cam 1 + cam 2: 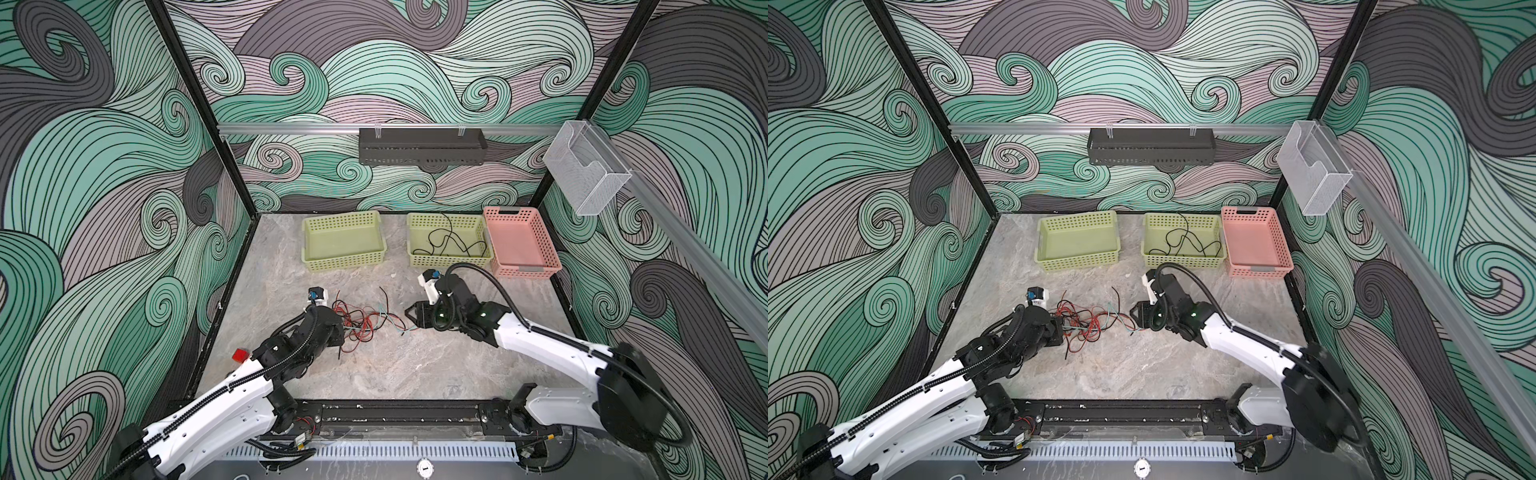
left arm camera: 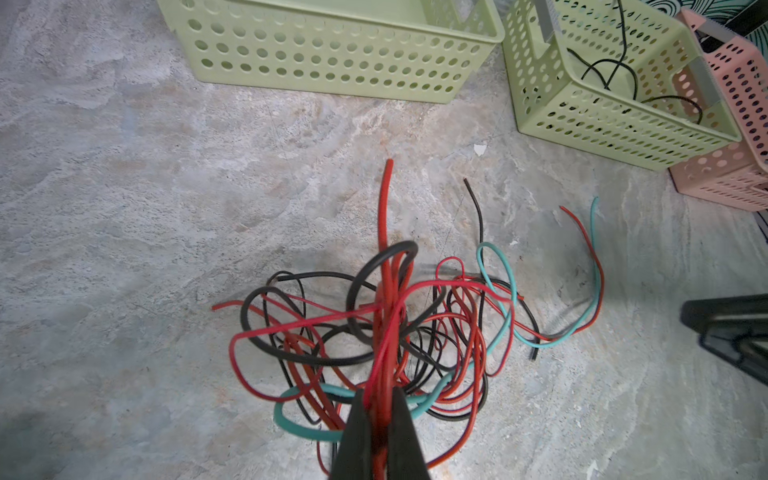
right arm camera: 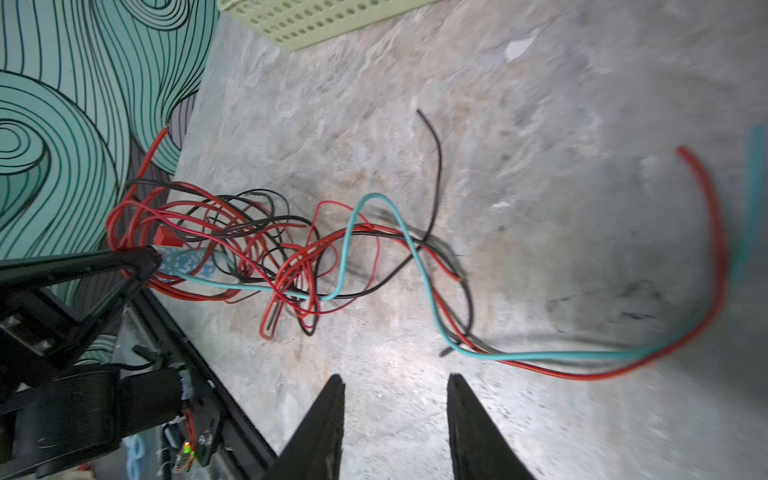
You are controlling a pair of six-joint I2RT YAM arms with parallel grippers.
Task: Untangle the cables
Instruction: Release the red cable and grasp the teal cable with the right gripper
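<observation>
The cables [image 1: 361, 322] [image 1: 1088, 322] lie in a red, black and teal tangle on the marble floor between my two grippers. My left gripper [image 1: 343, 328] [image 2: 380, 392] is shut on a bunch of red strands at the tangle's left edge, and the loops [image 2: 386, 316] fan out beyond its tips. My right gripper [image 1: 409, 316] [image 3: 395, 380] stands open just right of the tangle with nothing between its fingers. A teal cable [image 3: 540, 355] and a red one beside it trail on the floor just past its tips. One black cable [image 1: 451, 241] lies in the middle green basket.
Three baskets stand in a row at the back: a green one [image 1: 343, 259] on the left, a green one [image 1: 451, 262] in the middle, and a pink one [image 1: 521, 270] on the right. Patterned walls close in the floor on three sides.
</observation>
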